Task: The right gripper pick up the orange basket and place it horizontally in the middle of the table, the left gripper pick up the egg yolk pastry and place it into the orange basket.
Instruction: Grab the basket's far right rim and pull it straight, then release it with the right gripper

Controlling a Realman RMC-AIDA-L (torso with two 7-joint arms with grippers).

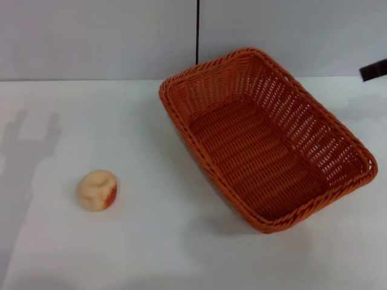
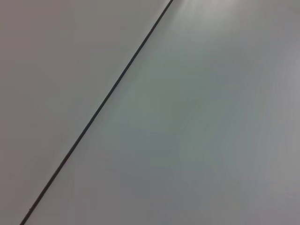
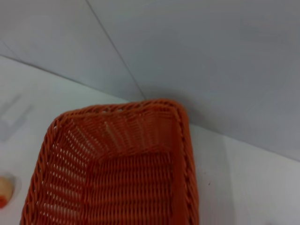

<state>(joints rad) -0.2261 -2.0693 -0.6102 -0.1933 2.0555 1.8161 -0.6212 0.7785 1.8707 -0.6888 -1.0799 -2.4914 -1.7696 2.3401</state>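
Observation:
The orange basket [image 1: 266, 142] stands empty on the white table [image 1: 151, 241], right of centre, set at a slant with one short end toward the back wall. It also fills the lower part of the right wrist view as the orange basket [image 3: 122, 168]. The egg yolk pastry [image 1: 97, 190] lies on the table at the front left, well apart from the basket; a sliver of the pastry [image 3: 5, 190] shows at the right wrist view's edge. A black piece of the right arm [image 1: 373, 69] pokes in at the far right, above and behind the basket. The left gripper is out of view.
A pale grey wall [image 1: 97, 36] with a dark vertical seam [image 1: 198, 30] backs the table. The left wrist view holds only that wall and seam [image 2: 93, 117]. An arm's shadow [image 1: 30, 139] falls on the table's left side.

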